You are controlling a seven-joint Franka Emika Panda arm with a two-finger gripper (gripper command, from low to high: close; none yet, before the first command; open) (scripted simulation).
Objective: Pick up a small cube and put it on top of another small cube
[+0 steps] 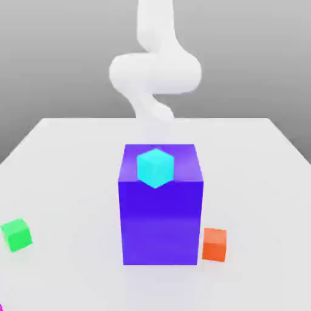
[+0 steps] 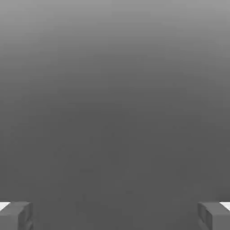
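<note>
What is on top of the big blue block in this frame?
A cyan cube sits on the top face of the blue block, nothing else. The table behind the block, where the arm comes down, is only partly hidden.

A smooth, faintly glossy finish is shown by the big purple block (image 1: 160, 209), low in the centre of the exterior view, with a soft sheen down its front face. The cyan cube (image 1: 155, 167) on its top is rendered smooth and evenly lit, plastic-like, with no texture. The green cube (image 1: 16, 235) at lower left and the orange cube (image 1: 214, 244) at lower right are given the same plain, smooth surfaces. The table (image 1: 73, 164) is seen as a pale, smooth sheet, slightly reflective beneath the block. The arm (image 1: 155, 73), upper centre, appears as smooth matt white. In the hand view, the fingers (image 2: 15, 215) at the lower corners look matt grey.
</note>
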